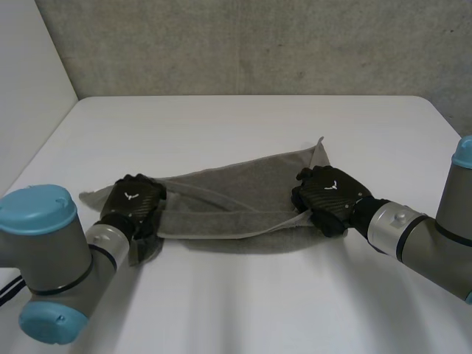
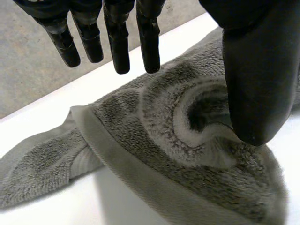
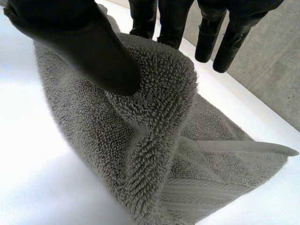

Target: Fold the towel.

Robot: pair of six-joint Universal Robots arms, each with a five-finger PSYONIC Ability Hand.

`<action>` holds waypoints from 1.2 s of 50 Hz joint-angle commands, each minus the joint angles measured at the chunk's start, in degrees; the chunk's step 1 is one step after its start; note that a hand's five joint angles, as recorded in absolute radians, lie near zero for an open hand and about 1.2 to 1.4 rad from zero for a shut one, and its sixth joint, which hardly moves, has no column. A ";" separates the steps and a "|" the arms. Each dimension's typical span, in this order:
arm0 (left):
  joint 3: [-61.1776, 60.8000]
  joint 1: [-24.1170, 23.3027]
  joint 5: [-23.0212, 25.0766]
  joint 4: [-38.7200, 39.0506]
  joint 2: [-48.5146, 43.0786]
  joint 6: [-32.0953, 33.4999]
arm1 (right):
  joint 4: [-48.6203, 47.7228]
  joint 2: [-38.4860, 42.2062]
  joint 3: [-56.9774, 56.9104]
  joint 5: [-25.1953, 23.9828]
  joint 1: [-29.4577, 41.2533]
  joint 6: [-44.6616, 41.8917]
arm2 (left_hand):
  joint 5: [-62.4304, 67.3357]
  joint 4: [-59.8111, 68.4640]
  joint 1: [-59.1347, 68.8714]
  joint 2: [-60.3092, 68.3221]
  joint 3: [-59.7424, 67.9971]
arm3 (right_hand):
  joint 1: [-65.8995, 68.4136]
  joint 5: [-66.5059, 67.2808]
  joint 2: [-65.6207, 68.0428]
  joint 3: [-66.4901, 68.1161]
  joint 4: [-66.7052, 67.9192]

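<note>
A grey towel (image 1: 236,199) lies crumpled in a long band across the middle of the white table (image 1: 221,125). My left hand (image 1: 133,203) rests on its left end. In the left wrist view the fingers (image 2: 119,37) are straight and clear above the towel (image 2: 164,140), while the thumb (image 2: 258,70) presses into a swirl of the pile. My right hand (image 1: 332,195) is at the towel's right end, below a corner that sticks up. In the right wrist view a raised fold of the towel (image 3: 140,140) is pinched between the thumb (image 3: 84,42) and the fingers (image 3: 168,18).
Bare white tabletop lies on all sides of the towel. A grey concrete wall (image 1: 258,44) stands behind the table's far edge, and a white panel (image 1: 29,74) at the far left.
</note>
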 commanded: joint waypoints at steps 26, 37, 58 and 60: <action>-0.73 1.98 -1.53 3.53 -0.06 2.84 | -1.74 -0.01 -0.62 5.91 -0.74 3.78 | 30.21 -3.36 29.54 30.41 -2.97 | 3.68 3.16 3.70 -2.49 -4.37; -0.73 -0.21 -1.53 2.47 1.87 2.40 | -1.65 0.08 -0.88 5.99 -0.74 3.78 | 30.23 -3.36 29.56 30.44 -2.97 | 3.68 3.16 3.70 -2.49 -4.37; 1.12 -1.01 -1.18 2.73 0.82 2.67 | -1.83 0.25 -0.97 5.82 -0.82 3.78 | 54.09 -3.36 53.42 54.30 -2.97 | 3.68 3.16 3.70 -2.49 -4.37; 0.86 -0.75 -0.74 2.65 0.82 2.76 | -1.83 0.25 -0.97 5.73 -0.82 3.78 | 54.09 -3.36 53.42 54.30 -2.97 | 3.68 3.16 3.70 -2.49 -4.37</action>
